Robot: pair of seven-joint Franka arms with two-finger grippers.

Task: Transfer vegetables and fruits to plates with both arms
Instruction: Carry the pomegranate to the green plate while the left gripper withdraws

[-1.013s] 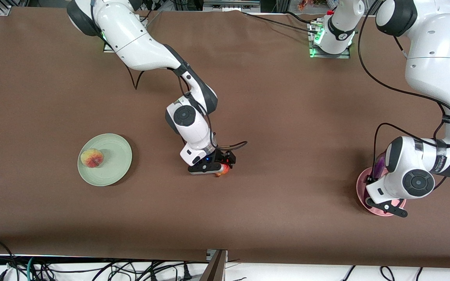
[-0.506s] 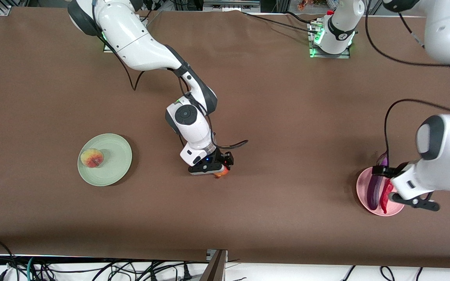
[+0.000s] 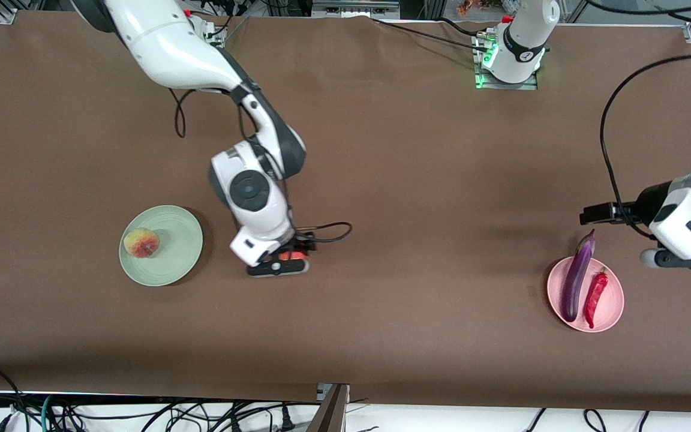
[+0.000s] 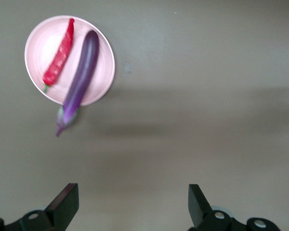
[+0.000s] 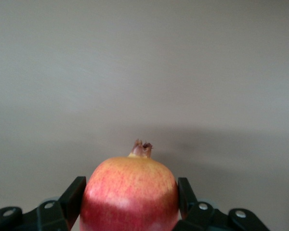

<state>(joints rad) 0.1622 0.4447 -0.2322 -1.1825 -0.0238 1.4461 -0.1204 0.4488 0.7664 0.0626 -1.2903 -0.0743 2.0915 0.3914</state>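
mostly hidden: red fruit (image 5: 130, 192) clamped under right hand (image 3: 279, 262).

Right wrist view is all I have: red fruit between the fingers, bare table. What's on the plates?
Observer: The pink plate holds the eggplant and the red chili, side by side.
Operator: Green plate?
Observer: The green plate holds only the peach.
Operator: Left arm?
Observer: The left gripper is open and empty, up in the air at the left arm's end of the table.
Operator: My fruit's position?
Observer: The right gripper, shut on the red fruit, is over bare table beside the green plate.
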